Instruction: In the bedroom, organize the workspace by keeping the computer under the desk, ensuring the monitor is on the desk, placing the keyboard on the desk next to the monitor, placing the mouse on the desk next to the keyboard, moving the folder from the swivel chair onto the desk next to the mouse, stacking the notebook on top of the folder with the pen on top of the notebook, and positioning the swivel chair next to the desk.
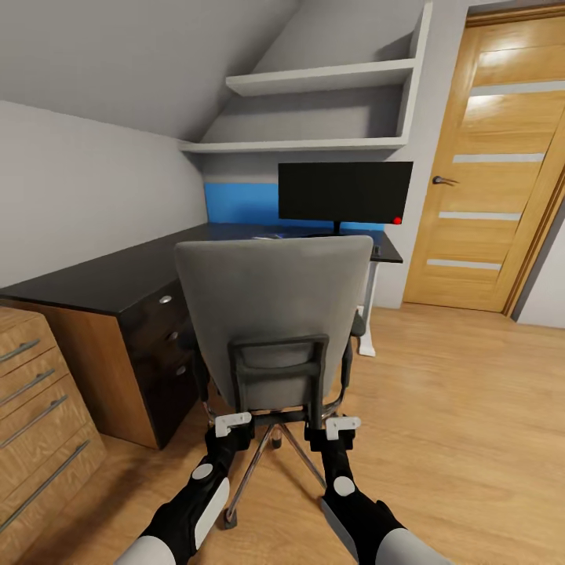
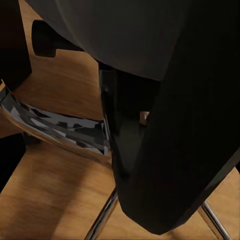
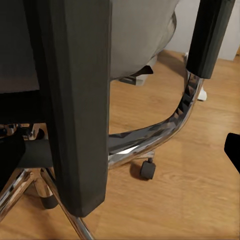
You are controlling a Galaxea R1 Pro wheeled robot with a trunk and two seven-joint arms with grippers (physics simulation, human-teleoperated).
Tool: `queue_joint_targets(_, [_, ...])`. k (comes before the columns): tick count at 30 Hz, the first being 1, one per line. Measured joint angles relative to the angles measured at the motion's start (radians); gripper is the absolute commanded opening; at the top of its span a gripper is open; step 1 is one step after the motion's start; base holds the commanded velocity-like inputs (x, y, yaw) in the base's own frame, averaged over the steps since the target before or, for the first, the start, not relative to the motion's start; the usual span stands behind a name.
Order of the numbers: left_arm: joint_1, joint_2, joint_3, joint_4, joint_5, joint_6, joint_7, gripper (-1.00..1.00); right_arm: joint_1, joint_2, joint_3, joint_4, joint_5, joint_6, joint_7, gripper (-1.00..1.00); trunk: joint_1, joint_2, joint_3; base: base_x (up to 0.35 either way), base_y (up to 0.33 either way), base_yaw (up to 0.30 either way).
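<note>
Both grippers [image 1: 233,424] [image 1: 343,426] meet the swivel chair [image 1: 275,314]; jaws' state unclear; no writing.

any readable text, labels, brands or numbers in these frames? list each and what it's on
None: no word, brand, number or sign is readable in any view.
monitor: black screen, only a small red dot at its lower corner, no lettering.
swivel chair: plain grey back, no label.
desk, its drawers and the door: unmarked.
left gripper and right gripper: plain white fingers, nothing printed.
</note>
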Motion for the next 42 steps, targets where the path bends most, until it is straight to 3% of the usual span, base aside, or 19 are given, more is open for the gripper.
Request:
queue_joint_targets(9, [0.000, 0.000, 0.000, 0.000, 0.000, 0.000, 0.000, 1.00, 0.000, 0.000, 0.000, 0.000, 0.001, 0.000, 0.000, 1.00, 0.000, 0.000, 0.000, 0.049, 0.001, 0.000])
queue_joint_targets(26, [0.000, 0.000, 0.000, 0.000, 0.001, 0.000, 0.000, 1.00, 0.000, 0.000, 0.000, 0.001, -0.004, 0.000, 0.000, 1.00, 0.000, 0.000, 0.000, 0.250, -0.007, 0.000])
queue_joint_targets(42, [0.001, 0.001, 0.002, 0.002, 0.004, -0.002, 0.004, 1.00, 0.000, 0.000, -0.005, 0.000, -0.004, -0.003, -0.003, 1.00, 0.000, 0.000, 0.000, 0.252, -0.188, 0.000])
